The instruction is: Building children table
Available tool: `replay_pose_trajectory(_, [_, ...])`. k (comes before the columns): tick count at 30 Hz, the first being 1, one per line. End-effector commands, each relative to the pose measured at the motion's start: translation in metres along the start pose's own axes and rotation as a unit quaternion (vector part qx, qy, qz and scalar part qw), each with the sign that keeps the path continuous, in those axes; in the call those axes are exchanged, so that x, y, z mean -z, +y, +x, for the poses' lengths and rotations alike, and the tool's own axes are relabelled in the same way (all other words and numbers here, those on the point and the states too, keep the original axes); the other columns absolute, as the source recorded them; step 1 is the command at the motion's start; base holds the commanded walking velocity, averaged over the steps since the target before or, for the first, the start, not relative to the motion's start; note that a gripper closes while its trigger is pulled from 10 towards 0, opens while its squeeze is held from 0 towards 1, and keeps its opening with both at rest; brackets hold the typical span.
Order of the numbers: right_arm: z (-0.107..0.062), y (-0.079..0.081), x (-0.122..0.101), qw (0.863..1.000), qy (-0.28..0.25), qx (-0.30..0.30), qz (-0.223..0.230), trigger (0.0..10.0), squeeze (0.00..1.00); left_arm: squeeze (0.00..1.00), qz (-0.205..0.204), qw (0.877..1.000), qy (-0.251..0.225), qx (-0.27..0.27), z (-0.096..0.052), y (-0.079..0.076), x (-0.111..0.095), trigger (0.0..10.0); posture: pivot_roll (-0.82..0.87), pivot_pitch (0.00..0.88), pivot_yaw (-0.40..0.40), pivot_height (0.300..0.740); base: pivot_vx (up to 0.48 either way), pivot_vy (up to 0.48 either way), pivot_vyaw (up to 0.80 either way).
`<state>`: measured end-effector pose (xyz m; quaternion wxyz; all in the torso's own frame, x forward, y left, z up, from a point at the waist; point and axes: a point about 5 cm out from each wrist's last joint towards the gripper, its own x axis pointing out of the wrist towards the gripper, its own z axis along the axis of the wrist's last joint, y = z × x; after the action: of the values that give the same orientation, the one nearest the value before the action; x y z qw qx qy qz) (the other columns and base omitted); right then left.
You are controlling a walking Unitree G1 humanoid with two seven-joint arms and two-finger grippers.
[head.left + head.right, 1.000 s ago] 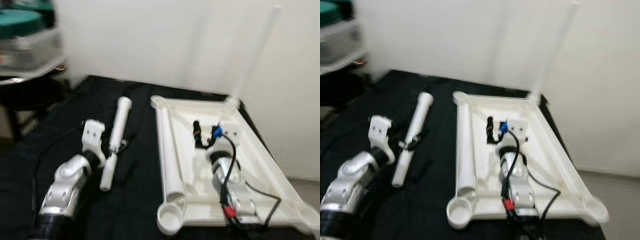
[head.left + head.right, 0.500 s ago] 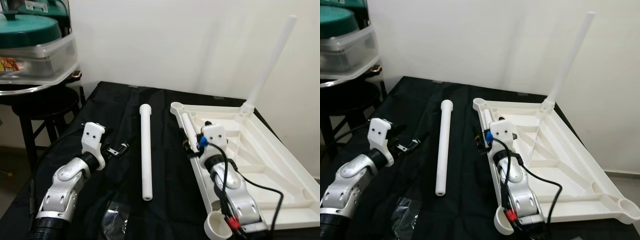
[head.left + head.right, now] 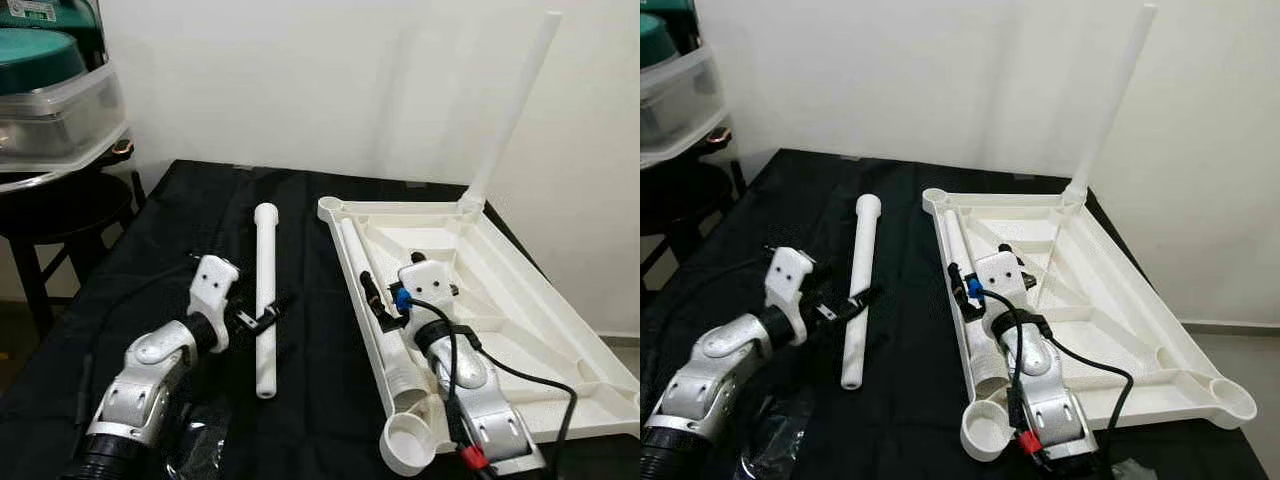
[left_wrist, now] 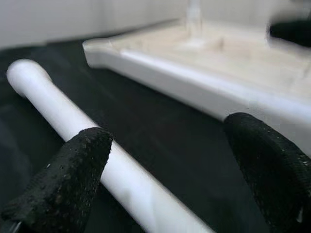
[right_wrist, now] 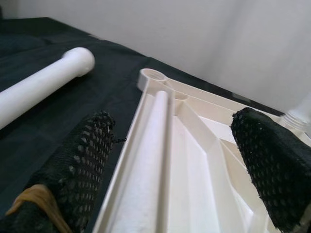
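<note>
A white tabletop (image 3: pixel 520 300) lies upside down on black cloth, with one white leg (image 3: pixel 512 105) standing in its far corner. A second leg (image 3: pixel 372 290) lies inside it along the left rim. My right gripper (image 3: pixel 377 303) is open over that leg, one finger (image 5: pixel 77 165) on each side of it. A loose third leg (image 3: pixel 265 300) lies on the cloth to the left. My left gripper (image 3: pixel 268 314) is open at its middle, and the leg (image 4: pixel 73 126) runs just past one finger (image 4: pixel 63 184).
A clear plastic box with a green lid (image 3: pixel 45 100) sits on a dark stool (image 3: pixel 60 200) at the far left. Crumpled clear plastic wrap (image 3: pixel 200 450) lies on the cloth near my left arm. A white wall stands close behind the table.
The camera has swung, shifting the whole scene. My left gripper has moved rightwards up to the loose leg. My right gripper stays over the leg inside the tabletop.
</note>
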<state>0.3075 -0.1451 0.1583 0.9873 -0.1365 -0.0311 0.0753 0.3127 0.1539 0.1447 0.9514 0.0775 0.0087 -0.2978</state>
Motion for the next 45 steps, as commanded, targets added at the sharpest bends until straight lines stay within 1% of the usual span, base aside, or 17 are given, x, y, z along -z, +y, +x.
replay_pose_trajectory(1, [0.0,-0.006,0.004,1.0,0.012,0.015,0.012,10.0,0.0,0.0,0.007,1.0,0.017,0.001,-0.001,-0.001,0.004,10.0,0.05,0.0,-0.088,0.74,0.0,0.0,0.0])
replay_pose_trajectory(6, [0.001,-0.01,0.003,0.999,0.017,0.036,0.037,10.0,0.0,0.0,0.023,0.997,0.063,-0.029,0.006,-0.002,0.008,10.0,0.06,0.0,-0.086,0.74,0.0,0.0,0.0])
replay_pose_trajectory(10, [0.003,-0.01,0.004,0.998,0.024,0.038,0.039,10.0,0.0,0.0,0.035,0.986,0.155,-0.053,0.009,-0.006,0.025,10.0,0.06,0.0,-0.087,0.74,0.0,0.0,0.0])
replay_pose_trajectory(18, [0.005,-0.009,0.007,0.997,0.035,0.043,0.046,10.0,0.0,0.0,0.033,0.979,0.198,-0.043,0.01,-0.009,0.027,10.0,0.06,0.0,-0.09,0.74,0.0,0.0,0.0])
replay_pose_trajectory(20, [0.005,-0.008,0.008,0.997,0.039,0.042,0.047,10.0,0.0,0.0,0.044,0.976,0.21,-0.034,0.009,-0.012,0.029,10.0,0.06,0.0,-0.089,0.74,0.0,0.0,0.0])
replay_pose_trajectory(22, [0.005,-0.004,0.011,0.997,0.051,0.039,0.049,10.0,0.0,0.0,0.052,0.965,0.256,-0.022,0.006,-0.015,0.038,10.0,0.06,0.0,-0.086,0.74,0.0,0.0,0.0])
replay_pose_trajectory(24, [0.005,-0.004,0.011,0.997,0.051,0.039,0.049,10.0,0.0,0.0,0.052,0.965,0.256,-0.022,0.006,-0.015,0.038,10.0,0.06,0.0,-0.086,0.74,0.0,0.0,0.0])
replay_pose_trajectory(26, [0.005,-0.002,0.016,0.995,0.067,0.039,0.054,10.0,0.0,0.0,0.022,0.947,0.32,-0.002,0.001,-0.021,0.049,10.0,0.06,0.0,-0.087,0.74,0.0,0.0,0.0])
replay_pose_trajectory(28, [0.005,-0.002,0.016,0.995,0.067,0.039,0.054,10.0,0.0,0.0,0.022,0.947,0.32,-0.002,0.001,-0.021,0.049,10.0,0.06,0.0,-0.087,0.74,0.0,0.0,0.0])
replay_pose_trajectory(29, [0.005,-0.002,0.018,0.995,0.073,0.04,0.058,10.0,0.0,0.0,0.006,0.941,0.339,0.002,-0.001,-0.023,0.053,10.0,0.06,0.0,-0.086,0.74,0.0,0.0,0.0])
replay_pose_trajectory(33, [0.005,-0.002,0.021,0.993,0.083,0.044,0.067,10.0,0.0,0.0,-0.028,0.93,0.366,-0.005,-0.003,-0.026,0.059,10.0,0.06,0.0,-0.087,0.74,0.0,0.0,0.0])
replay_pose_trajectory(40, [0.006,-0.002,0.021,0.993,0.086,0.045,0.071,10.0,0.0,0.0,-0.033,0.927,0.373,-0.028,-0.003,-0.02,0.062,10.0,0.06,0.0,-0.088,0.74,0.0,0.0,0.0])
replay_pose_trajectory(41, [0.006,-0.001,0.022,0.993,0.087,0.044,0.074,10.0,0.0,0.0,-0.035,0.927,0.371,-0.048,-0.002,-0.015,0.061,10.0,0.06,0.0,-0.089,0.74,0.0,0.0,0.0])
replay_pose_trajectory(42, [0.006,-0.001,0.022,0.992,0.088,0.044,0.075,9.1,0.0,0.0,-0.023,0.927,0.37,-0.058,-0.001,-0.011,0.06,7.5,0.06,0.0,-0.09,0.74,0.0,0.0,0.0])
replay_pose_trajectory(43, [0.006,0.0,0.022,0.992,0.089,0.045,0.076,8.4,0.0,0.0,-0.013,0.928,0.368,-0.062,-0.001,-0.009,0.06,4.2,0.06,0.0,-0.09,0.74,0.0,0.0,0.0])
replay_pose_trajectory(44, [0.006,0.0,0.022,0.992,0.089,0.045,0.077,6.8,0.0,0.0,-0.012,0.929,0.364,-0.06,-0.001,-0.009,0.059,1.4,0.06,0.0,-0.088,0.74,0.0,0.0,0.0])
replay_pose_trajectory(45, [0.006,0.0,0.022,0.992,0.089,0.045,0.077,6.8,0.0,0.0,-0.012,0.929,0.364,-0.06,-0.001,-0.009,0.059,1.4,0.06,0.0,-0.088,0.74,0.0,0.0,0.0])
